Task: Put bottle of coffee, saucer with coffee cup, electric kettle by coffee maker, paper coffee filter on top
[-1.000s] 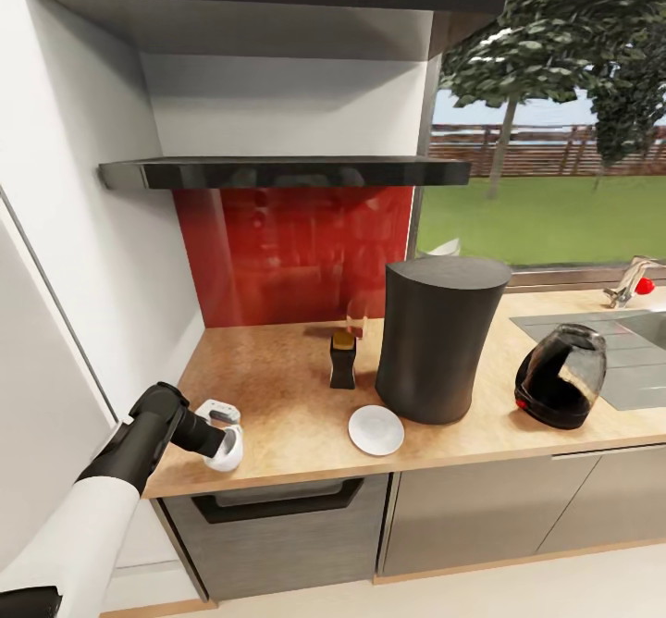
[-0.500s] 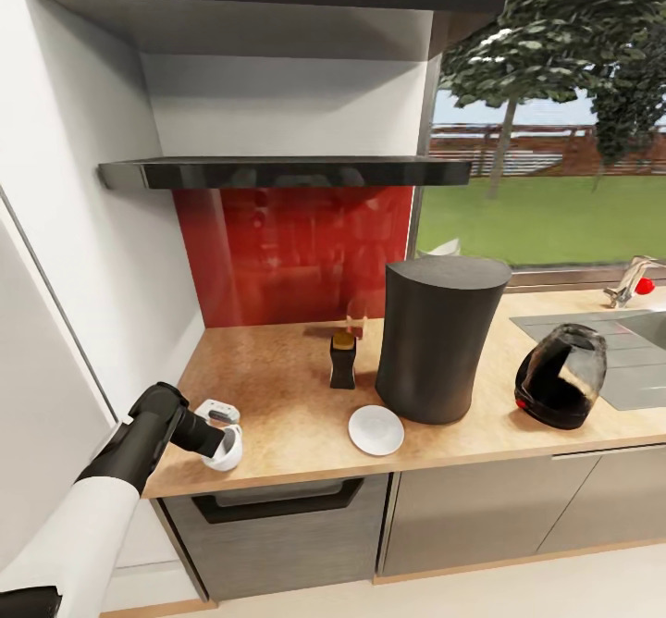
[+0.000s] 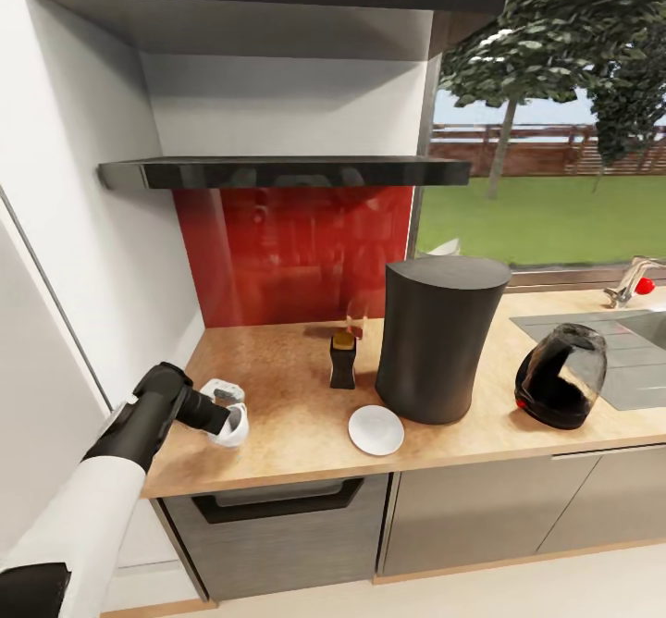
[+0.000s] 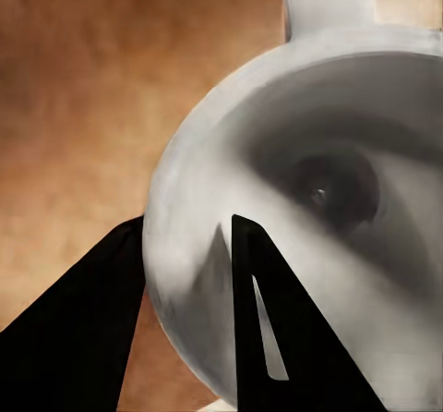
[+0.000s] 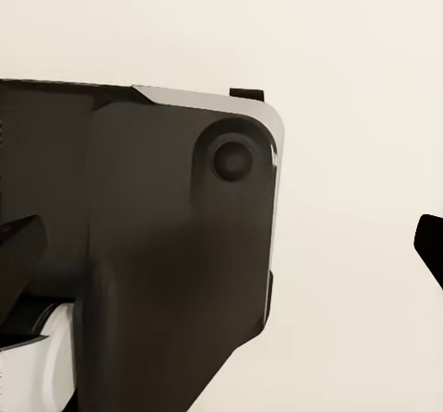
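1. One gripper is working: your left gripper (image 3: 231, 421) sits over the near left corner of the countertop (image 3: 287, 387), with its arm reaching in from the lower left of the head view.
2. Your left wrist view shows the two dark fingers (image 4: 268, 329) straddling the rim of the white coffee cup (image 4: 314, 199), one finger inside the bowl and one against the outer wall, so the jaws are closed down on the cup wall.
3. You hold the coffee cup (image 3: 237, 426) at the gripper tip, just above or on the wood; you cannot tell from these views whether it touches the surface. Its handle points away from the fingers in the wrist view.
4. Your white saucer (image 3: 376, 430) lies flat near the front edge of the counter, just in front of the coffee maker's left side and well to the right of the cup.
5. Your coffee maker (image 3: 439, 339), a tall dark cylinder, stands upright on the countertop in the middle of the head view.
6. Your bottle of coffee (image 3: 343, 360) stands upright just left of the coffee maker, towards the red backsplash (image 3: 277, 248).
7. Your electric kettle (image 3: 561, 376), dark and rounded, sits on the counter to the right of the coffee maker, beside the sink (image 3: 629, 350).
8. Your right wrist view shows a dark robot part against a pale background; you cannot tell the right gripper's opening.
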{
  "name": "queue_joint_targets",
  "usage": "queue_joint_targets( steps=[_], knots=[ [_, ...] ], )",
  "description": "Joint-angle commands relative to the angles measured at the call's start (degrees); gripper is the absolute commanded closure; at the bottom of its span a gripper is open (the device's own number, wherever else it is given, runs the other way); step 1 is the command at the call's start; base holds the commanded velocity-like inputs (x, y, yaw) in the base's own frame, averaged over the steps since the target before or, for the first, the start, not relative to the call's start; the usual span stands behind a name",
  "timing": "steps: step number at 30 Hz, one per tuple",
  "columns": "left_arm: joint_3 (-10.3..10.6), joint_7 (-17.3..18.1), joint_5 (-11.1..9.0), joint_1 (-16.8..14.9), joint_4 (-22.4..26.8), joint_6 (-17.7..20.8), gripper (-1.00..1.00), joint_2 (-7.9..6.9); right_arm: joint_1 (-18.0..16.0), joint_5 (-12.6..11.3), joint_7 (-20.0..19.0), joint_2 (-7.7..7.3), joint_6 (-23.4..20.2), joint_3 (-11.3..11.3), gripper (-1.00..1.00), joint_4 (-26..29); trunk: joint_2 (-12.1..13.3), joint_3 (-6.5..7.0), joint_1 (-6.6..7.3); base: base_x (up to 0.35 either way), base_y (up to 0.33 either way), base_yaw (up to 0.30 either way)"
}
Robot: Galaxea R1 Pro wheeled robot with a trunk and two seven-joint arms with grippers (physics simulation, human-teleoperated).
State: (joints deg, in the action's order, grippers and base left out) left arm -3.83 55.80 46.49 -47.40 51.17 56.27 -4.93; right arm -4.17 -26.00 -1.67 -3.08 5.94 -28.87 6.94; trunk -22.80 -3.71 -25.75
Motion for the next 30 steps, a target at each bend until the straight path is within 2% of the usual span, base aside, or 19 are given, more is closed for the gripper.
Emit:
queue_joint_targets(
  steps=[1,6,10,17,23,30],
  knots=[
    [0.0,0.6,0.6,-1.3,0.0,0.4,1.00,0.16,0.0,-0.6,-0.2,-0.01,0.2,-0.3,-1.00,0.0,-0.1,-0.14,-0.04,0.000,0.000,0.000],
    [0.3,2.6,0.6,-5.4,-0.4,0.7,1.00,0.71,0.0,-0.7,-0.2,0.00,0.2,-0.2,-1.00,0.1,-0.1,-0.14,-0.04,0.000,0.000,0.000],
    [0.4,3.2,0.8,-6.8,-0.7,0.8,1.00,0.93,0.0,-0.7,-0.2,0.00,0.2,-0.1,-1.00,0.1,-0.1,-0.14,-0.04,0.000,0.000,0.000],
    [0.4,3.3,1.3,-6.4,-0.7,0.8,1.00,0.81,0.0,-0.8,-0.3,-0.13,0.2,0.0,-1.00,0.2,-0.1,-0.09,-0.04,0.000,0.000,-0.041],
    [0.4,3.0,1.6,-6.2,-0.8,0.7,1.00,0.81,0.0,-0.8,-0.4,-0.19,0.2,0.0,-1.00,0.2,-0.1,0.09,-0.04,0.017,-0.004,-0.255],
    [0.4,2.8,1.8,-6.2,-0.8,0.7,1.00,0.80,0.0,-0.8,-0.4,-0.18,0.2,0.0,-1.00,0.2,-0.1,0.28,-0.04,0.192,-0.128,-0.287]
  ],
)
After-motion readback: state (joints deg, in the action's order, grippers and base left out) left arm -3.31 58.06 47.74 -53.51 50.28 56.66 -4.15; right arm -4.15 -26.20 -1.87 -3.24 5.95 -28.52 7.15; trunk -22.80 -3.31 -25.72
